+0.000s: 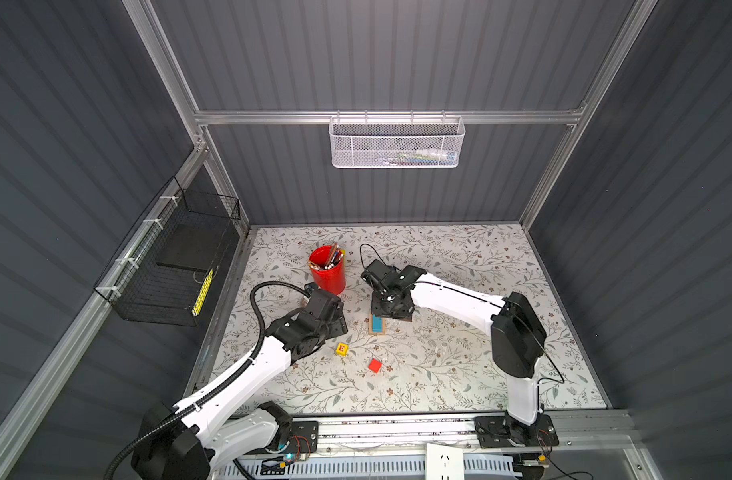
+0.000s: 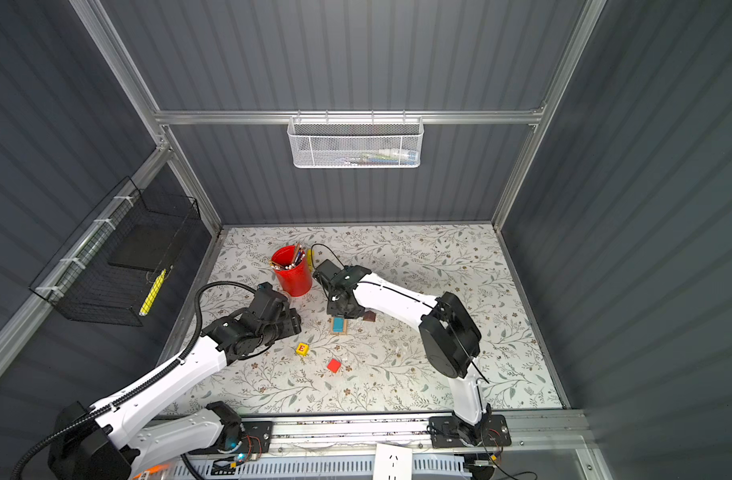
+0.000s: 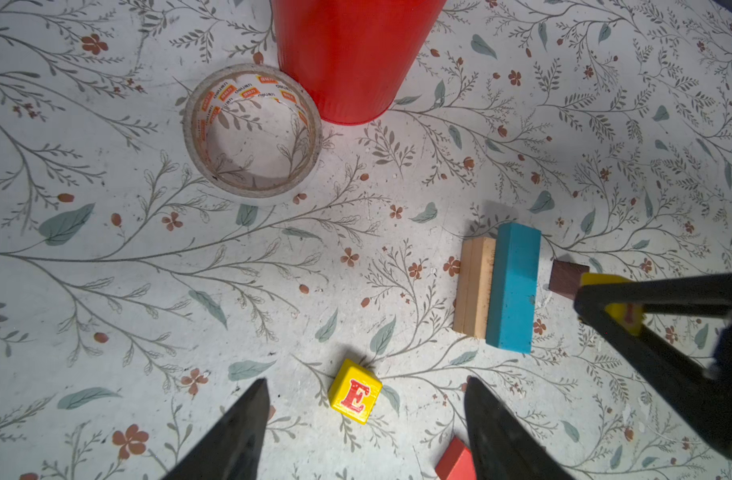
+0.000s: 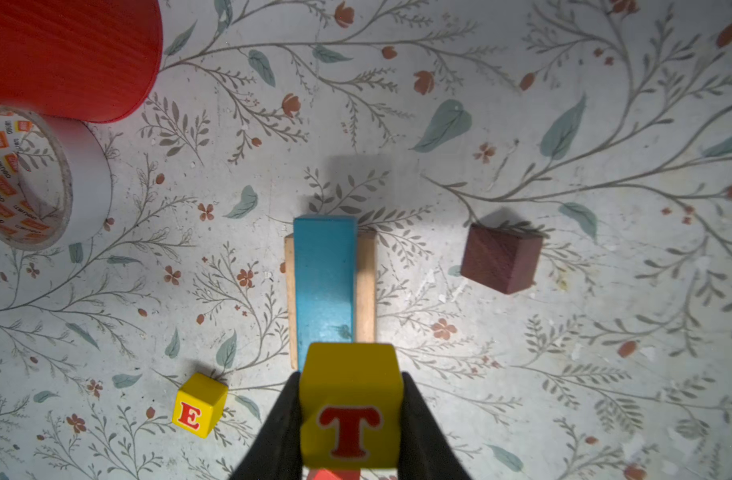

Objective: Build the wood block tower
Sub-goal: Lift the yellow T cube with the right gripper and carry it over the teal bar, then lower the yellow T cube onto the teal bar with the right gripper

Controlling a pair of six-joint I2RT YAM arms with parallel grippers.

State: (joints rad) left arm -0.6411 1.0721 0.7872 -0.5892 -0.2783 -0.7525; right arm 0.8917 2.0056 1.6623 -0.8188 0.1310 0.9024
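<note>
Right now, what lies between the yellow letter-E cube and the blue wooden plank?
Only bare floral tabletop separates the yellow E cube and blue plank; left wrist view shows it.

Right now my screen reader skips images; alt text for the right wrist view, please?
The right gripper clamps a yellow T cube, which hides one end of a blue plank lying on tan planks. Nearby are a brown block, a yellow E cube, a tape roll and a red cup.
</note>
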